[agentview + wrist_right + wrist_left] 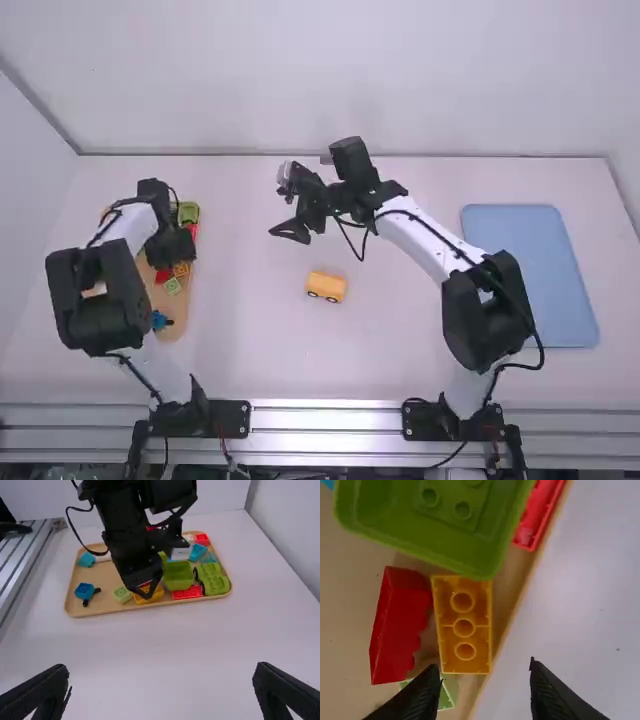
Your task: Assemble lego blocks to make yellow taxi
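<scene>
In the high view my left gripper (178,258) hangs over the wooden tray (192,312). A yellow block with wheels (326,287) stands alone mid-table. My right gripper (281,208) is above the table, farther back than that block. In the left wrist view an orange-yellow block (464,652) lies with its hollow underside up, and my left gripper (485,680) is open with its fingertips near the block's end. The right wrist view has my right gripper (161,685) wide open, nothing between its fingers, and the orange-yellow block (150,596) under the left gripper.
Close to the orange-yellow block are a red block (397,625), a green container (435,535) and a light green block (449,692). Green wheeled pieces (214,582) and a blue piece (84,591) share the tray. A blue tray (530,270) is at the right.
</scene>
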Controlling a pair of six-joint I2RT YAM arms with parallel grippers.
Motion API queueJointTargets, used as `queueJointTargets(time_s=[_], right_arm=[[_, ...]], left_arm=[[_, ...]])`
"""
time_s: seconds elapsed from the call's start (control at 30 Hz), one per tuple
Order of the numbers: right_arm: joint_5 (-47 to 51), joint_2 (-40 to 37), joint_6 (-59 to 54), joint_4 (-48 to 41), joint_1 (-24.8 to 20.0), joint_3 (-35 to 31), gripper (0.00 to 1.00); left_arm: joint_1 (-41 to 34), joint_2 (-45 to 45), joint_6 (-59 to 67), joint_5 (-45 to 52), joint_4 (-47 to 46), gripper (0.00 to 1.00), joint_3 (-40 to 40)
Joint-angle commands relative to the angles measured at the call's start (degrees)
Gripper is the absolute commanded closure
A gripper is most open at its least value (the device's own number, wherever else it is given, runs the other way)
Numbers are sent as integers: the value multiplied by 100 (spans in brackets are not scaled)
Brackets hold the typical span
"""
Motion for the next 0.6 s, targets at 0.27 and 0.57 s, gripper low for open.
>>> queueJointTargets(time_s=[0.27, 0.57], right_arm=[[-35, 33, -238, -144, -52, 140, 2], [-28, 33, -238, -149, -55, 138, 2]], left_arm=[[535, 44, 686, 811, 474, 58, -387], [343, 44, 361, 348, 804, 57, -549]])
